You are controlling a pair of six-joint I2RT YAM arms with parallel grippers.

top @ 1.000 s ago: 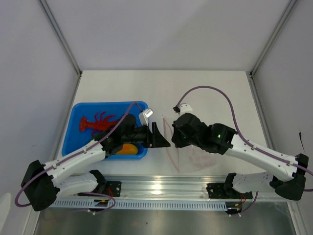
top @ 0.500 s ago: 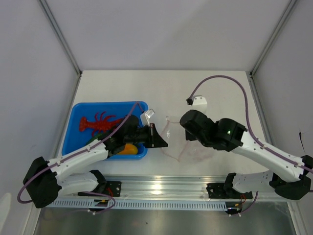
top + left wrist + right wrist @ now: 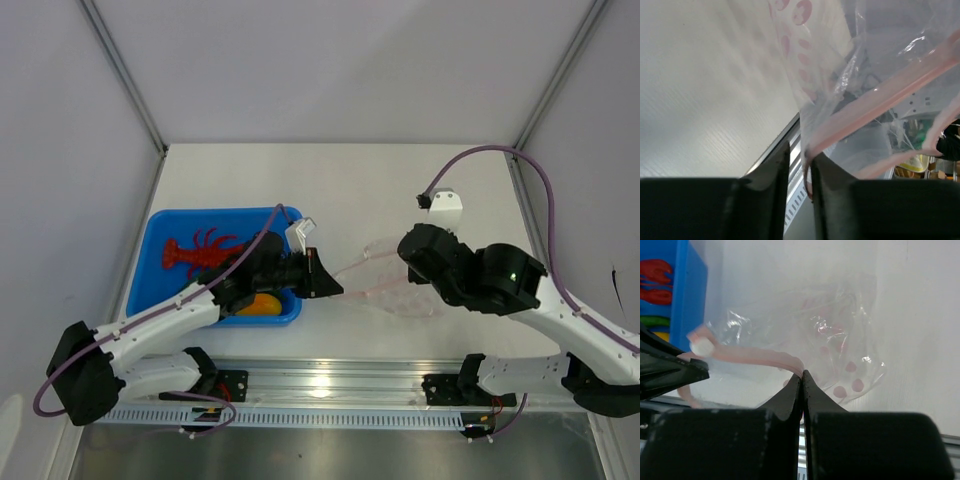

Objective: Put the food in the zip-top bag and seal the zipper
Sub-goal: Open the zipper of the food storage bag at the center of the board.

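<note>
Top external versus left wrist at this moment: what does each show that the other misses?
Only top external: the blue rectangular plastic tray holding a red lobster-shaped toy and a yellow-orange oval fruit. Only left wrist: close up, the pale pink zipper strip nipped in the narrow gap between the pads of the left gripper. Both: the clear crinkly zip-top bag and that gripper.
</note>
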